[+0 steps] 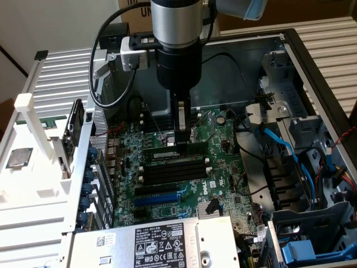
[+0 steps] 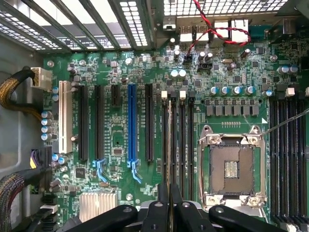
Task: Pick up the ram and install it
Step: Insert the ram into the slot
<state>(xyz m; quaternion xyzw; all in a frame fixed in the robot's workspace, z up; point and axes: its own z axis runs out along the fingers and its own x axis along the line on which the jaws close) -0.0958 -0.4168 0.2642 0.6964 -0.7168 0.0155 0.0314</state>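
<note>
Nearest, in the exterior view, a labelled box (image 1: pixel 167 243) is lying across the front of the open case (image 1: pixel 290 61), and just behind it the board (image 1: pixel 223 167) is lying flat on the case floor. On the board the blue slot (image 1: pixel 159 199) is running crosswise, and beyond it the black slots (image 1: pixel 173 170) are lying side by side, bare. The ram (image 1: pixel 162 153) is being held upright above the black slots, over the side nearest the blue one, its pale label facing the camera. The gripper (image 1: pixel 182 140) is hanging straight down over it, and its fingers (image 1: pixel 178 120) are pinching the ram's top edge near the middle, drawn close with just the thin stick between them. In the wrist view the ram (image 2: pixel 170 145) is showing edge-on as a thin line running out from between the tips of the gripper (image 2: pixel 169 193), along the black slots (image 2: pixel 182 145), with the socket (image 2: pixel 231 166) lying just beside them. Farther back the arm (image 1: pixel 175 22) is rising above the case, and blue cables (image 1: pixel 279 145) are trailing at the exterior view's right.
</note>
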